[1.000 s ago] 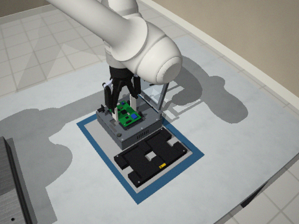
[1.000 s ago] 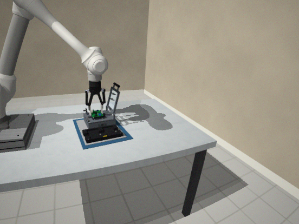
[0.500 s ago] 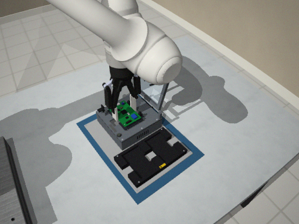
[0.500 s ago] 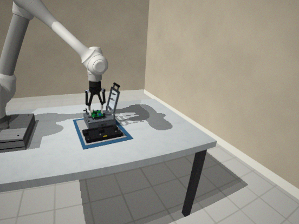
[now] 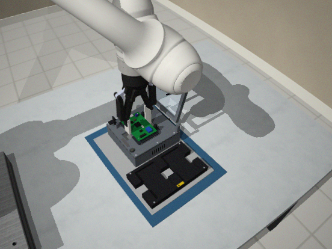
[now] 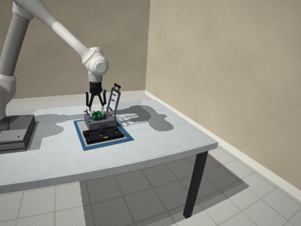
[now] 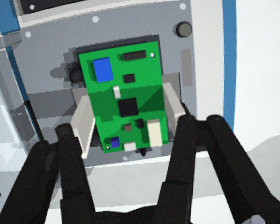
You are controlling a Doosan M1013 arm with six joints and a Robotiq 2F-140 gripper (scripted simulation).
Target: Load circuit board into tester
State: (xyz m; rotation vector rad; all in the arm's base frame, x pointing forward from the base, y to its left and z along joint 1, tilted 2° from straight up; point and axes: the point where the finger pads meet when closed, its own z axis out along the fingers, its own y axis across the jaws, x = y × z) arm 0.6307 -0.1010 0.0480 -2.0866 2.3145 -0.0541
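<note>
Gripping circuit board [image 7: 125, 100] w/ gripper [image 7: 123, 118] over tester [image 5: 141, 151]; lid [image 6: 113, 98] up.

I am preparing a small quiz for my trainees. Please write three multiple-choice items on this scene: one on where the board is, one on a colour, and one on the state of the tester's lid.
1. Where is the circuit board?
A) in a tray pocket
B) over the tester, between the jaws
C) on the floor

2. What colour is the border around the fixtures?
A) red
B) blue
C) yellow

3. How is the tester's lid?
A) open, standing up
B) closed and latched
C) lying on the tray

Answers:
1 B: the jaws flank its long edges above the tester's plate.
2 B: a blue frame surrounds the tester and the tray.
3 A: the lid rises behind the tester.
</note>
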